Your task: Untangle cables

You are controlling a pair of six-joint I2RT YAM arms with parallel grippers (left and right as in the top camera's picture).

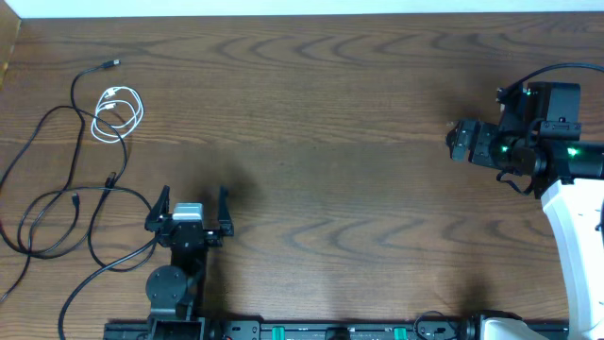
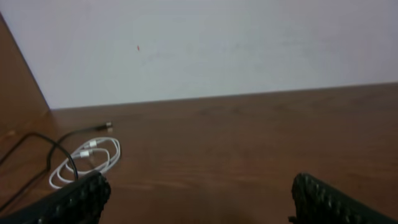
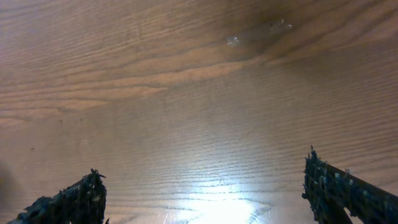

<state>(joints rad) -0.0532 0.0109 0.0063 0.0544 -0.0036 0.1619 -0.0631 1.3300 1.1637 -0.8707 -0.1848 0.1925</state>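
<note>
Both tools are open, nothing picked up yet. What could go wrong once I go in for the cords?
1. A black cord appears to cross the white cord; lifting either may drag the other and tighten the tangle.
2. A black loop lies close beside the arm of the left tool, which could snag it when moving.
3. The right tool sits far off to the right, so it cannot readily hold anything down.

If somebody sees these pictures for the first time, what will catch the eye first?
The small white cord, coiled at the far left of the dark wooden table, stands out, with long black cords sprawling loosely beside it. The left pincer stands open near those cords, holding nothing; the right pincer, also open, hangs far off at the right.
</note>
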